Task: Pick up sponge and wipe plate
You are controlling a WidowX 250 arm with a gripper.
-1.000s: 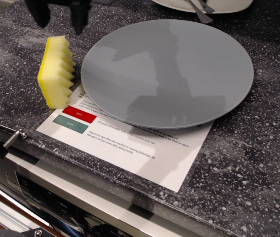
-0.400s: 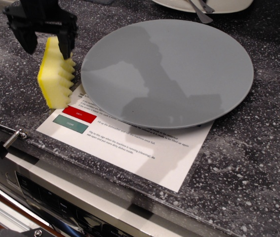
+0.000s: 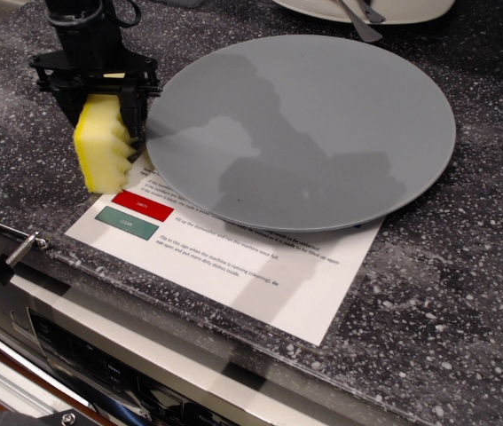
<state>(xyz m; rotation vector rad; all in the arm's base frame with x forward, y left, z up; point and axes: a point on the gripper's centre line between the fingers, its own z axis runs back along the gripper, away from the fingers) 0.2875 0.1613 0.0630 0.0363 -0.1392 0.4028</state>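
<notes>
Nearest, sponge (image 3: 102, 151) upright on the counter, long axis vertical, just left of the plate (image 3: 322, 124); directly above, straddling its top, gripper (image 3: 102, 111) spread wide, seemingly not yet clamped.

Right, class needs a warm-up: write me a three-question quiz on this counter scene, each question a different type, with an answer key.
1. True or false: the black robot gripper stands over the small bright yellow foam sponge, fingers on either side.
2. Multiple choice: the large flat round grey plate lies partly on
A) a folded towel
B) a white printed paper sheet
C) a wooden board
3. Fill in: the red label on the sheet sits just above a ____ label.

Key
1. True; whether the fingers already press the foam cannot be told.
2. B
3. green
</notes>
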